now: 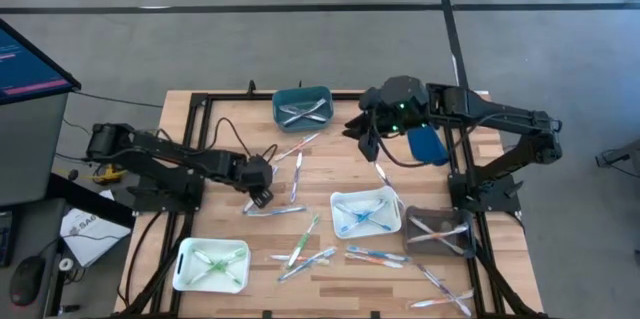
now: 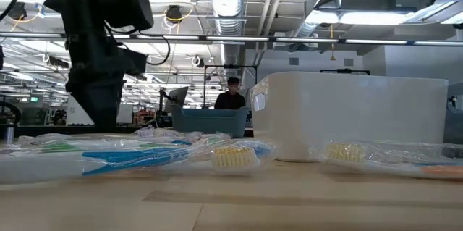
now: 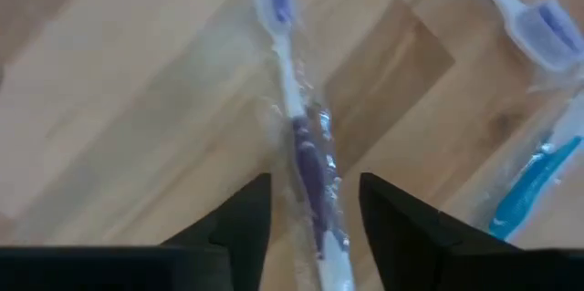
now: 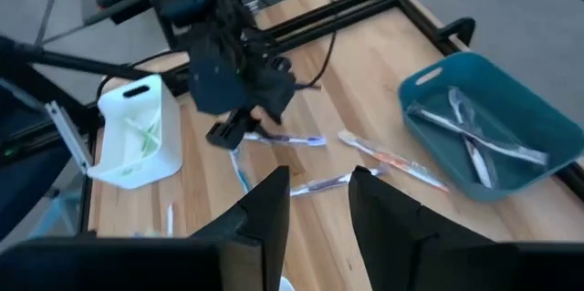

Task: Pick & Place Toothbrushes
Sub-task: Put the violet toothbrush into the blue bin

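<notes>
A purple-handled toothbrush [image 3: 301,145] in a clear wrapper lies flat on the wooden table. My left gripper [image 3: 315,195] is open and points down over it, one finger on each side of the handle. I cannot tell whether they touch it. The high view shows this gripper [image 1: 260,194] left of centre. A blue toothbrush [image 3: 529,186] and a purple-headed one [image 3: 538,26] lie close by. My right gripper [image 4: 319,177] is open and empty. It hangs high over the table's far middle [image 1: 367,142], near the teal tray [image 1: 302,107].
A white tray with blue toothbrushes [image 1: 365,211], a white tray with green ones [image 1: 212,264] and a dark tray [image 1: 440,231] stand toward the near side. Several loose wrapped toothbrushes [image 1: 305,249] lie between them. A person [image 2: 231,93] shows far behind the table.
</notes>
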